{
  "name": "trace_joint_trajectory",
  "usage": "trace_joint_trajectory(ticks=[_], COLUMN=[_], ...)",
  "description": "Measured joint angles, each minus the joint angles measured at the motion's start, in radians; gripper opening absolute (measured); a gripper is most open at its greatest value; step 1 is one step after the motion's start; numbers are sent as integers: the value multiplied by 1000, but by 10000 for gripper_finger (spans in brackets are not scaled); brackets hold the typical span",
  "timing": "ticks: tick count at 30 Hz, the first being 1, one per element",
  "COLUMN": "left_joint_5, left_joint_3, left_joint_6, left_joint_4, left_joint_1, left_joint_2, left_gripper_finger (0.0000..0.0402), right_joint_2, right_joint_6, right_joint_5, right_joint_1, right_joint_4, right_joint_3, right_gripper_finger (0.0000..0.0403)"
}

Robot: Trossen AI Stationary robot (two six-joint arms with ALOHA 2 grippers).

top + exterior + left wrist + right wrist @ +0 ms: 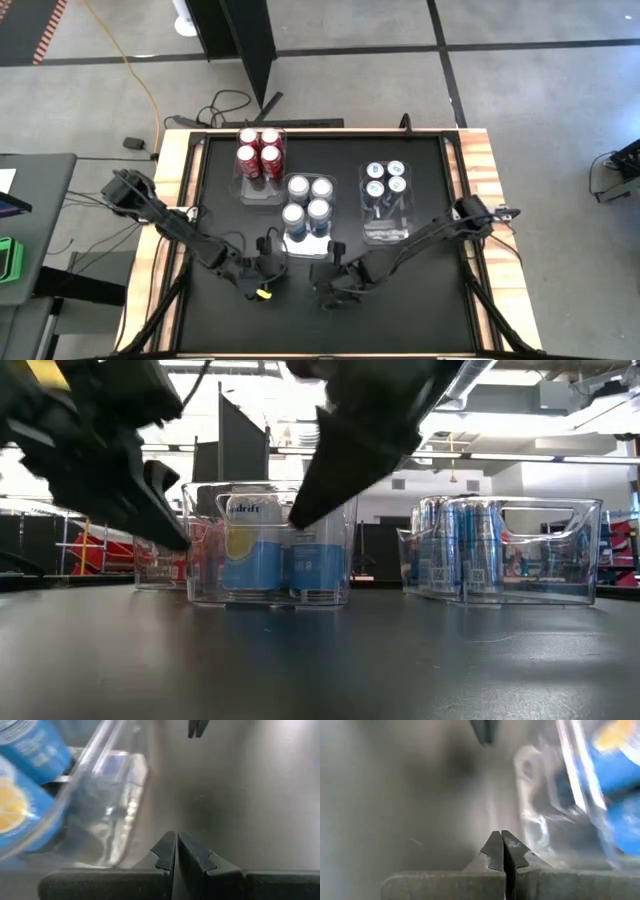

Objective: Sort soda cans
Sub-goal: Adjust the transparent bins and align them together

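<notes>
Standing in three clear bins on the black tabletop (420, 310), all the cans are grouped by colour. Four red cans (259, 152) take up the far part of the bin (258, 192) at the back left, packed two by two. Four silver-white and light blue cans (307, 200) sit in the middle bin (305, 248), which lies just in front of and to the right of the red one. Four dark blue cans (385, 182) take up the far half of the right bin (385, 234), leaving its near half bare. From tabletop height, the light blue cans (270, 555) show through the middle bin's clear wall, and the dark blue cans (470, 545) stand upright in the bin off to the right.

Both arms reach low over the near half of the tabletop. The left claw (268, 243) hangs just beside the near left corner of the middle bin, holding nothing, with its fingers (167, 852) pressed together. The right claw (333, 250) hangs by the near right corner of the same bin, likewise closed on nothing, its fingers (495, 851) meeting at the tips. The two claws are near each other, apart, and neither touches a can.
</notes>
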Motion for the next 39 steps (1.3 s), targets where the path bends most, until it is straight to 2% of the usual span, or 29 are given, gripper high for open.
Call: trace_joint_trajectory(ticks=[12, 26, 39], left_joint_5=[-17, -13, 7], left_joint_3=[0, 0, 0], left_joint_6=[-5, 51, 81], left_joint_4=[11, 16, 19], left_joint_1=[126, 280, 361], left_joint_2=[37, 36, 36], left_gripper_finger=[15, 15, 15], right_joint_2=[29, 31, 32], right_joint_6=[24, -53, -160], right_joint_5=[38, 33, 31], right_joint_1=[-104, -232, -340], right_joint_4=[-80, -136, -178], right_joint_3=[0, -1, -1], right_gripper_finger=[1, 1, 1])
